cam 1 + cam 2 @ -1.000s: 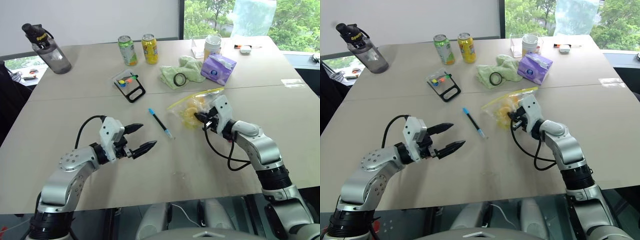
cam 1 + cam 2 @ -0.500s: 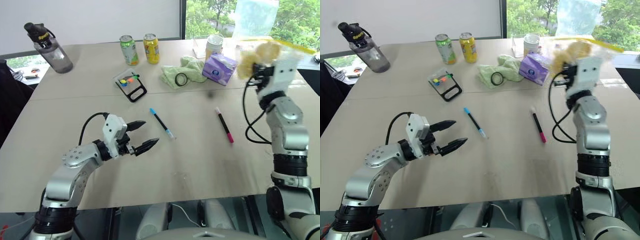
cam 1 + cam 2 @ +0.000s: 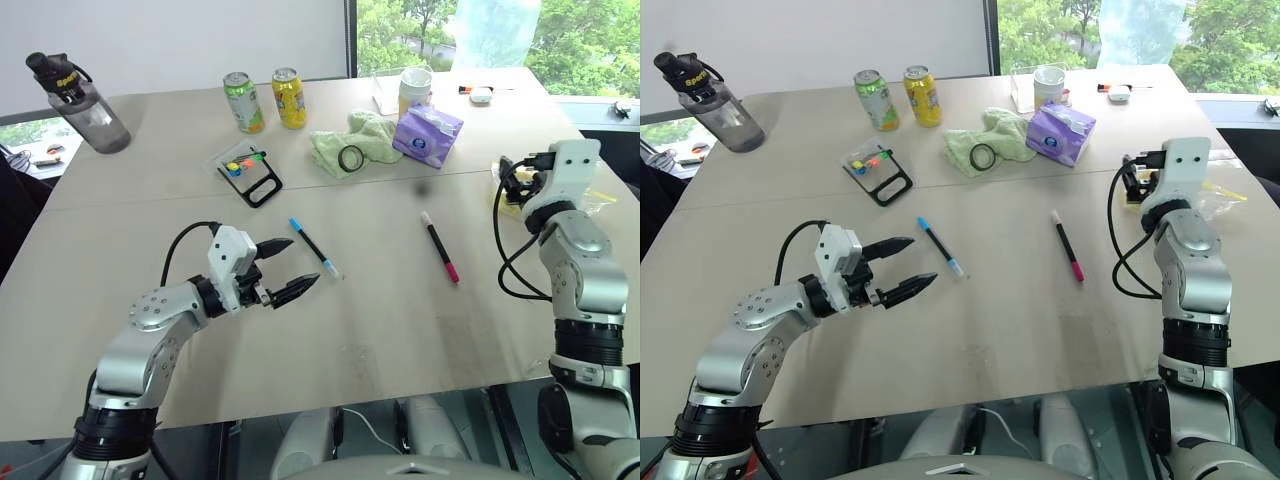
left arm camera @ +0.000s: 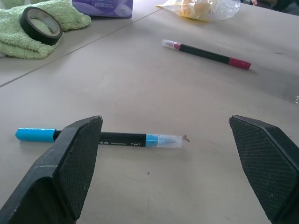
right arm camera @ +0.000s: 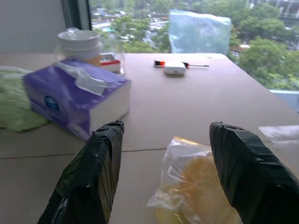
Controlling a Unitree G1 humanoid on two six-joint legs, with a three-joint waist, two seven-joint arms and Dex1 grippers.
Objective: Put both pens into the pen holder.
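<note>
My left gripper (image 3: 283, 268) released, right gripper (image 5: 163, 172) released above snack bag (image 5: 196, 191). Risk: blue pen (image 3: 316, 247), frame centre, rolling when nudged.

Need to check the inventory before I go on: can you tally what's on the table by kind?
Pens: 2 (blue-ended, pink-ended)
Pen holder: 1
Drink cans: 2 (green, yellow)
Water bottle: 1
Green cloth: 1
Tape roll: 1
Purple tissue pack: 1
White cup: 1
Plastic bag: 1
Total: 11
</note>
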